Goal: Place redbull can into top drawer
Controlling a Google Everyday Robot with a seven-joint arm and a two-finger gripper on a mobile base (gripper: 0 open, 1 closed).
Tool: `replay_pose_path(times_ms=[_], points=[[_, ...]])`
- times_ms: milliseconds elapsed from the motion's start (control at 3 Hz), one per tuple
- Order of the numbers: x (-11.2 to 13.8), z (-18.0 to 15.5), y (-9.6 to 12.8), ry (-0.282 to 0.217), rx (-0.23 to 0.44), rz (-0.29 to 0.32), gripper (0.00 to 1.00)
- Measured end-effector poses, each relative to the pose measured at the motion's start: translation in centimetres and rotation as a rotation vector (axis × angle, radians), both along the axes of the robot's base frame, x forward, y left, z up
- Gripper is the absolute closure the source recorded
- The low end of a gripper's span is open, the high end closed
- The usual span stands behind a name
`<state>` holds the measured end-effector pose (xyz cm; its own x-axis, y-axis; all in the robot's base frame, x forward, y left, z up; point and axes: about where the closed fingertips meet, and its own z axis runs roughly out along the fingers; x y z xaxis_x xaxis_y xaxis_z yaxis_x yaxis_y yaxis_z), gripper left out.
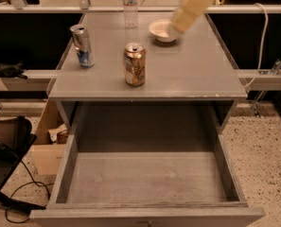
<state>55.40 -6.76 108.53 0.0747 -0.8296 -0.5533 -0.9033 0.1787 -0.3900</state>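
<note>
Top drawer (144, 179): pulled out toward the camera, below and nearer than the gold-brown can (135, 64). Its plain grey floor and side walls are in full view.
Cardboard box (46, 151): on the speckled floor (260, 150), lower left of the gold-brown can and just beside the drawer's left wall.
Black cable (21, 193): curls over the floor, far down and left of the gold-brown can.
Surface (197, 74): the flat grey cabinet top above the drawer. It carries both cans, the bowl and the bottle.
Gold-brown can: upright near the front middle of the surface, the wider of the two cans.
Redbull can (83, 46): upright on the surface, left of the gold-brown can and a little farther back. It stands near the left edge, well apart from the hand and not in the drawer.
White bowl (160, 31): on the surface, behind and to the right of the gold-brown can.
Hand (174, 28): at the lower end of a cream-coloured arm that slants down from the top of the view. It is over the bowl's right side, behind and right of the gold-brown can. I cannot tell whether it is apart or together.
Clear plastic bottle (130, 6): upright at the back edge, straight behind the gold-brown can.
</note>
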Motion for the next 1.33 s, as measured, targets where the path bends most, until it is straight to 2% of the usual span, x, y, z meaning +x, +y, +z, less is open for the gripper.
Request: replay_pose_path(times_ms=[333, 667, 1000, 1333], points=[[4.6, 0.6, 6.2, -0.033, 0.112, -0.040, 0.00], [10.9, -1.7, 12.0, -0.022, 0.231, -0.149, 0.00], [13.9, -3.2, 13.7, -0.027, 0.296, -0.199, 0.00], [14.1, -2.9, 13.8, -0.035, 0.308, -0.202, 0.00]])
